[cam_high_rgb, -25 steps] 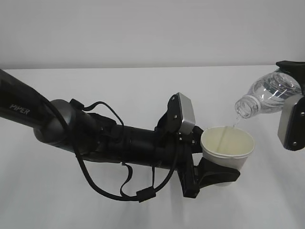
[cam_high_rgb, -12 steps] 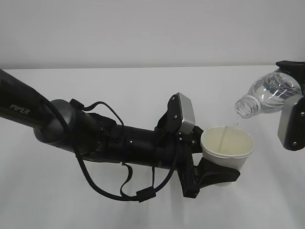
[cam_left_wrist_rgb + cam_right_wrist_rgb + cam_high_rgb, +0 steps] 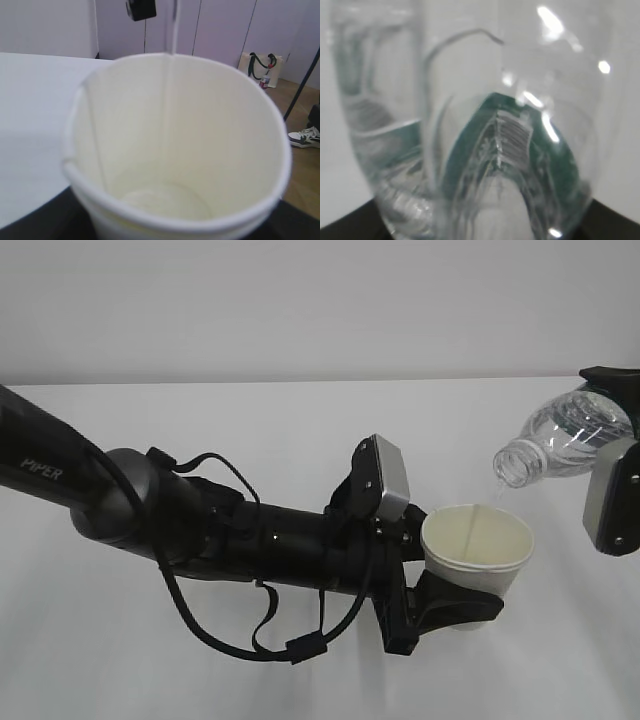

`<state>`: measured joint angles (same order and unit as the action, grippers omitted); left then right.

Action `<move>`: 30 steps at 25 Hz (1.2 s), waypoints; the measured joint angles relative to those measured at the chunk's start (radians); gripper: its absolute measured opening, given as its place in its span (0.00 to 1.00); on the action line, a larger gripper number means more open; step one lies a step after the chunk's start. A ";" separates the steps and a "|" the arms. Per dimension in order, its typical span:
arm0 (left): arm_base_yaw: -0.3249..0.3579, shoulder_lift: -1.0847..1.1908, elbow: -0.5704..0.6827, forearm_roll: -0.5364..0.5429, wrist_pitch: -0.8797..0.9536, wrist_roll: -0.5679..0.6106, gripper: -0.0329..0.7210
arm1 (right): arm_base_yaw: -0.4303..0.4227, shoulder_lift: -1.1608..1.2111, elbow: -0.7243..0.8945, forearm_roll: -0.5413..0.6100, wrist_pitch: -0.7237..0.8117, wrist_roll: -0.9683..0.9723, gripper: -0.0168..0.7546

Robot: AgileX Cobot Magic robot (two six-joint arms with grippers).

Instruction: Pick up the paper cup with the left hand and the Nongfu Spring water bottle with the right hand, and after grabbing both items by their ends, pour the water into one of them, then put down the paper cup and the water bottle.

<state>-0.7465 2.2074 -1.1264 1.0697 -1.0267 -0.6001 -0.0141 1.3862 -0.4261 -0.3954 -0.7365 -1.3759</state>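
Bottle (image 3: 565,440) tilted neck-down to the left, mouth just above the far right rim of paper cup (image 3: 478,548); thin water stream (image 3: 495,496) fell inside. Left gripper (image 3: 440,590) clasped the cup low, right gripper (image 3: 612,465) clasped the bottle's rear

The left hand (image 3: 440,595) was seen as a thick black arm lettered "PIPER" in white, hung with loose black cables (image 3: 260,625) and fitted with a grey camera box (image 3: 388,478), while the right hand (image 3: 612,455) was seen as unlettered black with a grey box (image 3: 612,498).
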 joint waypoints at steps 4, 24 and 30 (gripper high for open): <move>0.000 0.000 0.000 0.009 0.000 0.000 0.66 | 0.000 0.000 0.000 0.000 -0.004 0.000 0.59; 0.000 0.000 0.000 0.019 0.000 0.000 0.66 | 0.000 0.000 0.000 0.000 -0.022 -0.002 0.59; 0.000 0.000 0.000 0.019 0.002 0.000 0.66 | 0.000 0.000 0.000 -0.009 -0.022 -0.004 0.59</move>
<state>-0.7465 2.2074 -1.1264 1.0891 -1.0250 -0.6001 -0.0141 1.3862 -0.4261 -0.4047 -0.7583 -1.3801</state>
